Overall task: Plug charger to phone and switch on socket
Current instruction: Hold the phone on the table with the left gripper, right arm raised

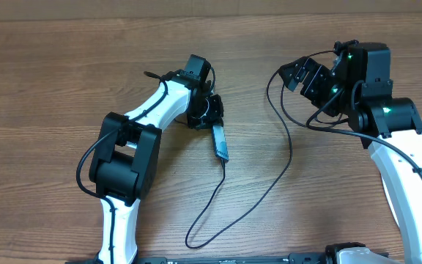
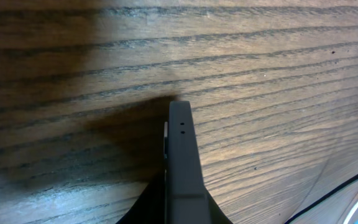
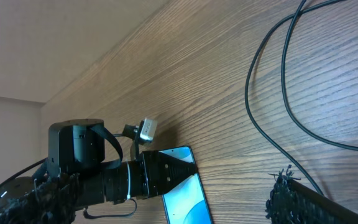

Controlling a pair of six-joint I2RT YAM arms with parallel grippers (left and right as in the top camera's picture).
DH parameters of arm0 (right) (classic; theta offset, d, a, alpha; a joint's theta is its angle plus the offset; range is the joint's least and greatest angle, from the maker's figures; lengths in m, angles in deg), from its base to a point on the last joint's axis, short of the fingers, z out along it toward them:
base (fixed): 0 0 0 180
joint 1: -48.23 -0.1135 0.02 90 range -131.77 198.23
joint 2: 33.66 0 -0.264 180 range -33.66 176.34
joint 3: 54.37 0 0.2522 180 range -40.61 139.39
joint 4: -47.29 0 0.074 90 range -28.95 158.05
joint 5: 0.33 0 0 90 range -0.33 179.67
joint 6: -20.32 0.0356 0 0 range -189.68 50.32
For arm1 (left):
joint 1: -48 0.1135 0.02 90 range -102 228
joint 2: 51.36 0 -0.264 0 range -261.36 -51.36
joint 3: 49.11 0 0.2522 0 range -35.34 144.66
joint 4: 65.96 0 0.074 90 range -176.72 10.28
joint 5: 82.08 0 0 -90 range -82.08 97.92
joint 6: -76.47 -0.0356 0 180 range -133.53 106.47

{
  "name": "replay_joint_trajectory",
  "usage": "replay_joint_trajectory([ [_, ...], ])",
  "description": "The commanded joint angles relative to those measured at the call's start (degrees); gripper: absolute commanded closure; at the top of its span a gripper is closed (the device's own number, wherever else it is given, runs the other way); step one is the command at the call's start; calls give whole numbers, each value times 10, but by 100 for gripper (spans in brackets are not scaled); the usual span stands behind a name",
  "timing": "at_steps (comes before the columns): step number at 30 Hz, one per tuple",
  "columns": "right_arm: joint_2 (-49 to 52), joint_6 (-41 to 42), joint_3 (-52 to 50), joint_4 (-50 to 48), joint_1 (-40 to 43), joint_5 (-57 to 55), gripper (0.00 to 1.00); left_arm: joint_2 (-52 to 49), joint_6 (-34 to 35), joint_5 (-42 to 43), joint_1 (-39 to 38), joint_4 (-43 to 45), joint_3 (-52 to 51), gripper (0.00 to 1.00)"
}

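**Left gripper holds phone on edge above a wooden table, charger cable trailing**

Nearest the front edge of the table (image 1: 50,88), the thin black charger (image 1: 291,147) lies in a narrow loop. One strand runs from the loop up to the lower end of the phone (image 1: 220,143). Whether its tip is seated in the phone cannot be told. The other strand sweeps right, then curves back toward the right gripper (image 1: 299,75).

Around mid-table, the phone is turned on its edge and tilted, so from above it shows as a slim light-blue bar. The left gripper (image 1: 209,117) is clamped on its upper end. The left wrist view shows the phone's dark edge, with two small holes, rising from between the fingers. In the right wrist view its bright blue screen faces the camera.

Farther back on the right, the right gripper hangs above the table, well apart from the phone. The charger runs up close to it. Its jaws are parted and hold nothing.
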Motion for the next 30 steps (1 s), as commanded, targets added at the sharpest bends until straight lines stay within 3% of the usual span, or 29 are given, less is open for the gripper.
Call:
replay_joint_trajectory([
  [1, -8, -5, 7, 2, 2, -8, 0, -3, 6, 7, -2, 0, -2, 86],
  [30, -8, -5, 7, 5, 2, -8, 0, -3, 6, 8, -2, -7, -2, 80],
])
